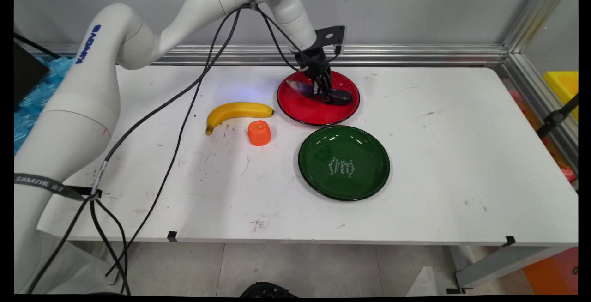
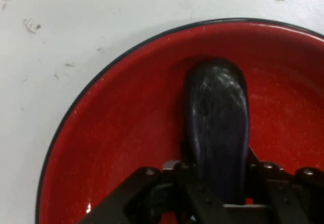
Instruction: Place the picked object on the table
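While the gripper (image 1: 324, 90) sits low over the red plate (image 1: 304, 110), its fingers (image 2: 202, 203) clamp the purple eggplant (image 2: 217, 127) mid-body, balanced; banana (image 1: 238, 111) lies clear on the tabletop (image 1: 438, 154).

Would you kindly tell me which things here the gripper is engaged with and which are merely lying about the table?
Engaged:
black two-finger gripper
dark purple eggplant, between the gripper's fingers
round red plate, under the eggplant

Lying about:
yellow banana
small orange ridged piece, beside the banana
round green plate, nothing on it
white table
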`<state>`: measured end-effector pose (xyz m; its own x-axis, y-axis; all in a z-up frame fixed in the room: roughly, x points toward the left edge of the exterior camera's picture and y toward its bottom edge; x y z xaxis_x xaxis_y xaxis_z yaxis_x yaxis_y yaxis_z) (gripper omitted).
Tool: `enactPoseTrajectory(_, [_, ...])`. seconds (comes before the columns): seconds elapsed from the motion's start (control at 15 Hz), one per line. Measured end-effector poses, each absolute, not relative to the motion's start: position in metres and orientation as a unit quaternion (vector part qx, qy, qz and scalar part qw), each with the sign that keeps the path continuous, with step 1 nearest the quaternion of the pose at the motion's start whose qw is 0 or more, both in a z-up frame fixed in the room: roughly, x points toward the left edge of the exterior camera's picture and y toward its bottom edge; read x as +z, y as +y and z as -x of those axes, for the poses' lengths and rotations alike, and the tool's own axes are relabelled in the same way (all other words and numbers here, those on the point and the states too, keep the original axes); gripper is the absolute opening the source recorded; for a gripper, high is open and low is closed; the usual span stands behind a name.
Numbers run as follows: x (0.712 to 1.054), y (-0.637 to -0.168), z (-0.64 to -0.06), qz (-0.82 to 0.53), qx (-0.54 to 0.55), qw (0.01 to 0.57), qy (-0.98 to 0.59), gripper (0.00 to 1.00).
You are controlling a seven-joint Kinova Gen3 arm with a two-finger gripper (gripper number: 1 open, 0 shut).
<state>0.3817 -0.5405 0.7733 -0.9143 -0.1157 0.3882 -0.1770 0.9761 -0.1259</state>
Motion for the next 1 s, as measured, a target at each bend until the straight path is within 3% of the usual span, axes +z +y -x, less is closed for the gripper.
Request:
enactPoseTrajectory(0.47, [0.809,-0.517,-0.376,-0.097,0.084,0.2,-0.971,0.0])
enactPoseTrajectory(1.0, [0.852,-0.437,-0.371,-0.157,0.069,0.214,-0.962,0.0])
